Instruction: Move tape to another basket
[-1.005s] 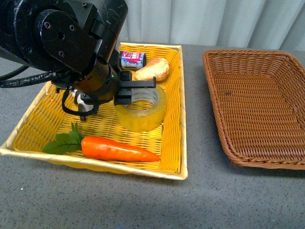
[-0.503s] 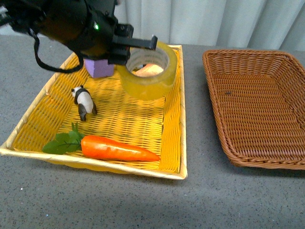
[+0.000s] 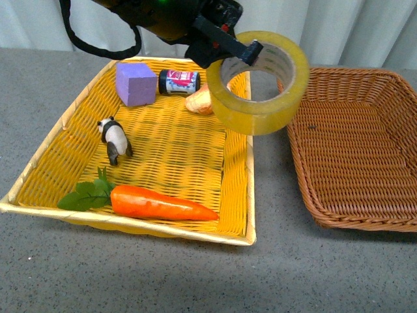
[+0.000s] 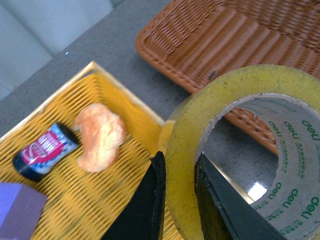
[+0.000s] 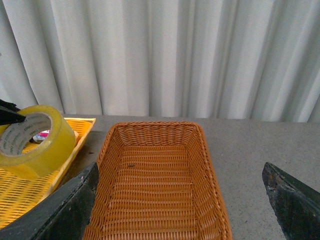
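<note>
Front view: my left pincer (image 3: 242, 51) is closed on the wall of the tape (image 3: 257, 116), one finger inside the core, held aloft. Pick-up judged done. The brown basket (image 3: 352, 163) lies lower, to the pincer's right; transfer and release outstanding

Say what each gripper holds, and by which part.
The left gripper pinches the tape by its ring wall, one finger inside the core and one outside. The right gripper is open, holding nothing.
</note>
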`<state>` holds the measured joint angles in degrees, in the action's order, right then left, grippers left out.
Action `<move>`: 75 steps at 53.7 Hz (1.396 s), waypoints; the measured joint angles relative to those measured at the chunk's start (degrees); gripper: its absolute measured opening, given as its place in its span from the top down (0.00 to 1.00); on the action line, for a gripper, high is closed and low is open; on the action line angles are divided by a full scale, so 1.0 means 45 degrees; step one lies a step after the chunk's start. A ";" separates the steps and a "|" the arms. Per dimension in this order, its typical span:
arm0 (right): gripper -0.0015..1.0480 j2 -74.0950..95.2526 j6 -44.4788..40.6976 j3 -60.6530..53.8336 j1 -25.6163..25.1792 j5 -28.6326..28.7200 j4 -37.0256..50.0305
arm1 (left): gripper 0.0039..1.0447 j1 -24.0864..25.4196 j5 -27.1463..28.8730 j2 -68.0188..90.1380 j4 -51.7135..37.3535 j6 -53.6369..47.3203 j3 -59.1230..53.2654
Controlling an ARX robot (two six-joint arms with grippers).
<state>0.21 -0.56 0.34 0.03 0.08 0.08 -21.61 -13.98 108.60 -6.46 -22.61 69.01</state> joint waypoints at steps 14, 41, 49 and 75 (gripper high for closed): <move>0.09 0.0000 0.0000 0.0000 0.0000 0.0000 0.0000 | 0.87 -0.0617 -0.0379 -0.0180 -0.0219 -0.0622 0.0335; 0.09 0.6659 -0.3060 0.2861 0.0355 -0.0180 -0.0403 | 0.87 -0.0583 -0.0325 -0.0262 -0.0209 -0.0685 0.0350; 0.09 1.1419 -0.2584 0.5144 0.1069 0.0117 0.1093 | 0.87 -0.0583 -0.0330 -0.0267 -0.0209 -0.0685 0.0355; 0.09 1.8520 -0.1943 1.0958 0.2497 0.0724 -0.0068 | 0.87 -0.0568 -0.0321 -0.0267 -0.0209 -0.0690 0.0359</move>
<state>83.55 -9.30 49.65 11.27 3.33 -0.23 -24.16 -15.42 107.39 -7.40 -25.71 70.63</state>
